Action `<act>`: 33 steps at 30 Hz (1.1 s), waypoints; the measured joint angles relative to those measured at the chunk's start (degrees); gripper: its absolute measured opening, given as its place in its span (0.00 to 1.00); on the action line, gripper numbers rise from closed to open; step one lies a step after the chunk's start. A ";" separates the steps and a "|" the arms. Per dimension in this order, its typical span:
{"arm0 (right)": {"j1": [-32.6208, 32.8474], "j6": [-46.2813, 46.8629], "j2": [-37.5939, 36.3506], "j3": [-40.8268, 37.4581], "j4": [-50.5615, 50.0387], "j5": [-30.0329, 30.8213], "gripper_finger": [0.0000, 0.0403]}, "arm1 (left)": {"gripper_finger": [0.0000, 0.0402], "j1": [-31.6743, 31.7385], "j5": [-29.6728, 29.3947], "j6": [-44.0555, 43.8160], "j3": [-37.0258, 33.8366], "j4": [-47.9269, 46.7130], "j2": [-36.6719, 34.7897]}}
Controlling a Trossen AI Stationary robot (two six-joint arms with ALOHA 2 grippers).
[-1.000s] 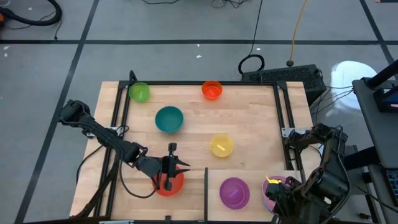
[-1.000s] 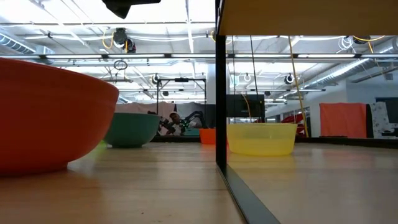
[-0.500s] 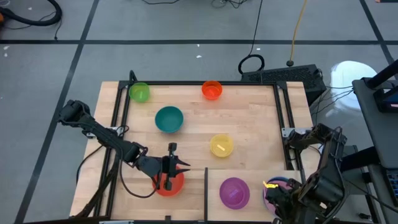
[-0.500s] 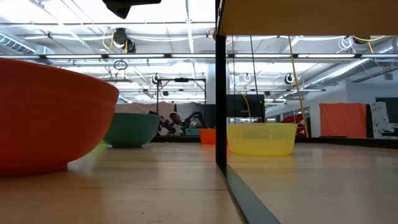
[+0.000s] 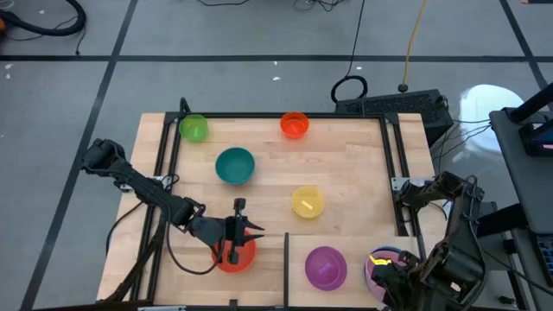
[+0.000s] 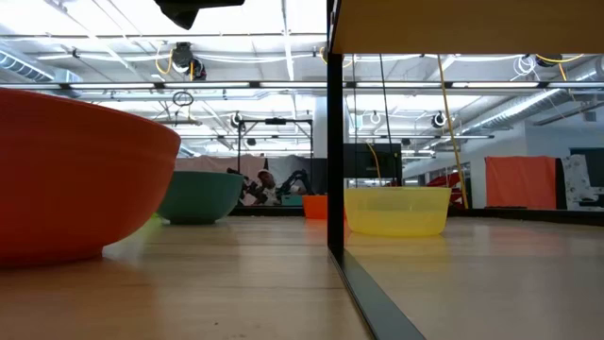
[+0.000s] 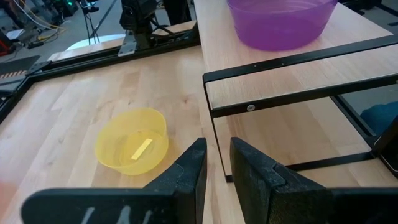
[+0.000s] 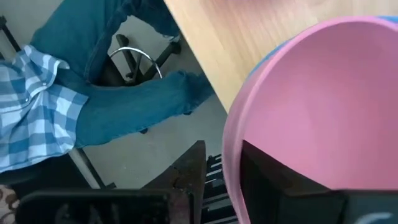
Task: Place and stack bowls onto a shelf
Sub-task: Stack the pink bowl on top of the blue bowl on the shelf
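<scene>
Right pincer (image 5: pixel 386 269) has shifted slightly toward the lower right of the high view over the last second, and its fingers have eased apart around the rim of the pink bowl (image 8: pixel 323 106); in the right wrist view one dark finger (image 8: pixel 186 171) sits outside the rim and the other inside, with a sliver of gap, so released or nearly so. Pink bowl sits at the lower right of the high view on the shelf (image 5: pixel 354 246), with a blue edge peeping beneath it, near the purple bowl (image 5: pixel 326 266).

Left pincer (image 5: pixel 240 231) unchanged, lower centre-left of the high view, over the red bowl (image 5: pixel 235 257). Left wrist view shows its fingers (image 7: pixel 189 174) narrowly parted; cannot tell whether they grip the red rim.

Elsewhere on the worktop (image 5: pixel 346 164):
- green bowl (image 5: pixel 193 128), upper left
- orange bowl (image 5: pixel 295 124), upper centre
- teal bowl (image 5: pixel 235 165), centre-left
- yellow bowl (image 5: pixel 308 202), centre, just above the shelf edge

Right wrist view: a person's jeans leg (image 8: pixel 118 93) and checked sleeve beyond the worktop edge.
</scene>
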 joint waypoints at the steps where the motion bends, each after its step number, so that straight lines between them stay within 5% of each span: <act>1: 0.11 -0.04 -0.06 0.00 -0.12 0.79 0.21 | 0.19 0.00 0.02 0.00 0.00 0.00 0.00; 13: 5.25 0.52 -0.22 -1.06 -0.33 11.57 0.07 | 0.19 -0.20 0.37 -0.08 0.00 -0.02 0.00; 19: 5.38 0.14 -0.10 -5.57 2.12 11.24 0.02 | 0.19 -0.20 0.37 -0.11 0.00 -0.02 0.00; 29: 5.36 0.97 -0.07 -8.39 5.86 12.12 0.13 | 0.19 -0.17 0.37 0.02 0.00 -0.01 0.00; 33: 6.90 -0.98 -1.23 -8.39 5.95 17.38 0.17 | 0.19 -0.15 0.37 0.00 0.00 0.00 0.00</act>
